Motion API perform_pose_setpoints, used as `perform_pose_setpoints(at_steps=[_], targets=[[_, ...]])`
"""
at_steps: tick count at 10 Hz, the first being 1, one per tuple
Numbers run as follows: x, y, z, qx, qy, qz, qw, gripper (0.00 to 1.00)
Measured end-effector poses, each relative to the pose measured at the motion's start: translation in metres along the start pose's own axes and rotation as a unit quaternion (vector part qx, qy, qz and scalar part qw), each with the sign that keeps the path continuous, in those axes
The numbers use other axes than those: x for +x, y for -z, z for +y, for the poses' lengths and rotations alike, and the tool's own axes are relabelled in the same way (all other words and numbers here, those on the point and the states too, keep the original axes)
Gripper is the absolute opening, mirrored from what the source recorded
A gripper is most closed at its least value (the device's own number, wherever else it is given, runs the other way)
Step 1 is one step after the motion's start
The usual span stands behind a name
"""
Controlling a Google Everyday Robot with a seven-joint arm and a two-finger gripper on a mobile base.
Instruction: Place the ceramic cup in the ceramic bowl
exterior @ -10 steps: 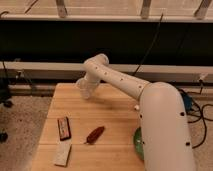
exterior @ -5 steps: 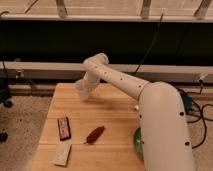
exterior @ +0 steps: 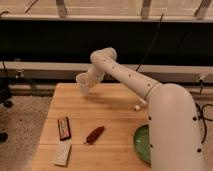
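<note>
Ceramic cup (exterior: 83, 83), small, plain and white, is seen lifted above the far left part of the pale wooden table (exterior: 112, 107), tilted, with its open mouth turned up and to the left. It is held at the gripper (exterior: 90, 81), which is largely hidden behind the cup and the wrist, so how its fingers are set cannot be told. The white jointed arm (exterior: 127, 75) is stretched from the bulky white body at the table's right side, up across the table to an elbow above its far edge, then bent down to the cup. The wide green ceramic bowl (exterior: 141, 144) is placed at the table's near right edge, well apart from the cup, and is partly covered by the robot's body. On the near left of the table lie a dark rectangular bar (exterior: 63, 128), a reddish elongated item (exterior: 94, 134) and a pale flat block (exterior: 62, 153). Against the earlier frames, the cup is found slightly higher.
</note>
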State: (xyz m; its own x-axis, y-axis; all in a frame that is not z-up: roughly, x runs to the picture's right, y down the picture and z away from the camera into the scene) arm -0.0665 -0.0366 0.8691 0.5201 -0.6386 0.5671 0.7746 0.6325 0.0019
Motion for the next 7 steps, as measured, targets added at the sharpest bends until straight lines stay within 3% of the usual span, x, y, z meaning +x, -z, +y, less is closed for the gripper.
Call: perform_pose_setpoints(at_steps=[3,7], targets=[[0.017,0.02,0.013,-0.001,-0.012,0.021,0.9997,0.0],[0.04,0.047,0.052,-0.018,-0.042,0.038,0.9983,0.0]])
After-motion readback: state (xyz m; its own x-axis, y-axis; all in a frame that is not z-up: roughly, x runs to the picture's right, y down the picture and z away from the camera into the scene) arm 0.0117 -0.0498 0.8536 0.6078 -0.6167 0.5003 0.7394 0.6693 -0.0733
